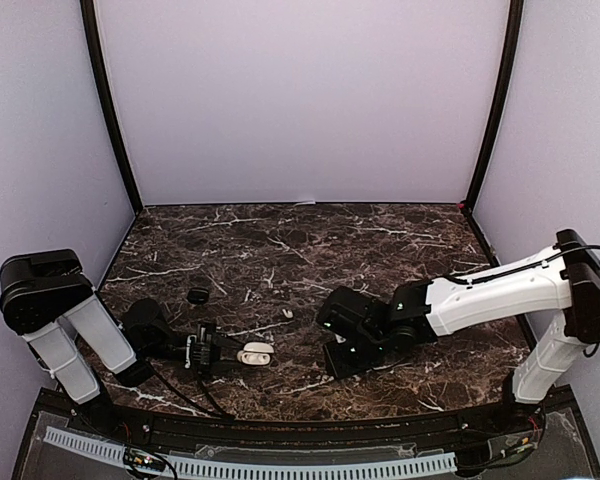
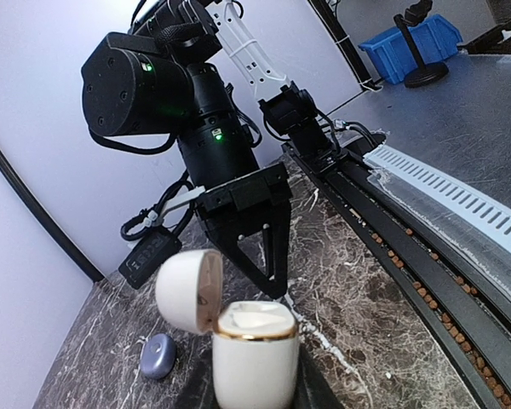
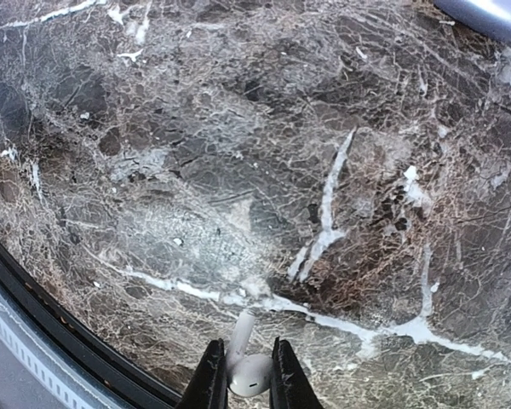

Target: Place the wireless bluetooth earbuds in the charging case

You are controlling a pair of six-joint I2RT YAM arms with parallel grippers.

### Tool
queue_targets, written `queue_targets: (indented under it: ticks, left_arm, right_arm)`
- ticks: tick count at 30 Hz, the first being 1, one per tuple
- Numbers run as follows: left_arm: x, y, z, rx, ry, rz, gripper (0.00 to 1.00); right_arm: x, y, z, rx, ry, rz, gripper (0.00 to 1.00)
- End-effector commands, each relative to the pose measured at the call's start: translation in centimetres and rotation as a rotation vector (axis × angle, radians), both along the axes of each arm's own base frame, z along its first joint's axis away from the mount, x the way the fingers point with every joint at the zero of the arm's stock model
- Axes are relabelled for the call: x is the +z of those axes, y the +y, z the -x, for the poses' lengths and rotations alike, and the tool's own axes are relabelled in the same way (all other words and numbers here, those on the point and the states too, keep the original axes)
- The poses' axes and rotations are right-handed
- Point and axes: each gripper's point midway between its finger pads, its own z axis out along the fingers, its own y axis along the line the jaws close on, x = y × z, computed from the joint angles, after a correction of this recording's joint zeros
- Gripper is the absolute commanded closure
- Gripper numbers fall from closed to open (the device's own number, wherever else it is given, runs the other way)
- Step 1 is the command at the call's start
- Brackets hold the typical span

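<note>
In the left wrist view a white charging case (image 2: 255, 358) with a gold rim stands upright, its lid (image 2: 190, 290) swung open to the left. It is held at the bottom of that view, and from above my left gripper (image 1: 238, 354) is shut on this charging case (image 1: 256, 352) near the table's front. The right gripper (image 3: 243, 382) is shut on a white stemmed earbud (image 3: 250, 366), its stem pointing up-frame just above the marble. From above, the right gripper (image 1: 336, 350) hangs to the right of the case, apart from it. Its black fingers (image 2: 272, 251) point down behind the open case.
A small blue-grey rounded case (image 2: 158, 355) lies on the marble left of the white case. From above, a dark little case (image 1: 198, 295) and a tiny pale object (image 1: 287, 313) lie mid-table. A black rail (image 3: 43, 302) and a white slotted strip (image 2: 460, 200) run along the table's front edge.
</note>
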Motion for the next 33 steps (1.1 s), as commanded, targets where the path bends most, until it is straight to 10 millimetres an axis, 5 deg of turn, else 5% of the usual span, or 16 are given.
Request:
queue_targets:
  ticks: [1, 9, 14, 26, 33]
  left_arm:
    - [3.7, 0.6, 1.1, -0.026, -0.122, 0.144, 1.00]
    - [3.6, 0.5, 1.3, -0.053, -0.061, 0.135, 1.00]
    - [4.2, 0.5, 0.4, -0.104, 0.152, 0.118, 1.00]
    - [3.2, 0.8, -0.3, -0.253, 0.662, -0.038, 1.00]
    - [3.2, 0.5, -0.9, -0.248, 0.859, -0.072, 1.00]
  right_arm:
    - [1.0, 0.3, -0.9, 0.030, -0.051, 0.017, 0.94]
    - [2.4, 0.3, -1.6, 0.287, -0.278, 0.140, 1.00]
    - [4.2, 1.0, -0.6, 0.523, -0.478, 0.220, 1.00]
    - [11.4, 2.9, 4.4, 0.880, -0.679, -0.040, 1.00]
    - [13.1, 3.6, 3.6, 0.885, -0.774, -0.039, 1.00]
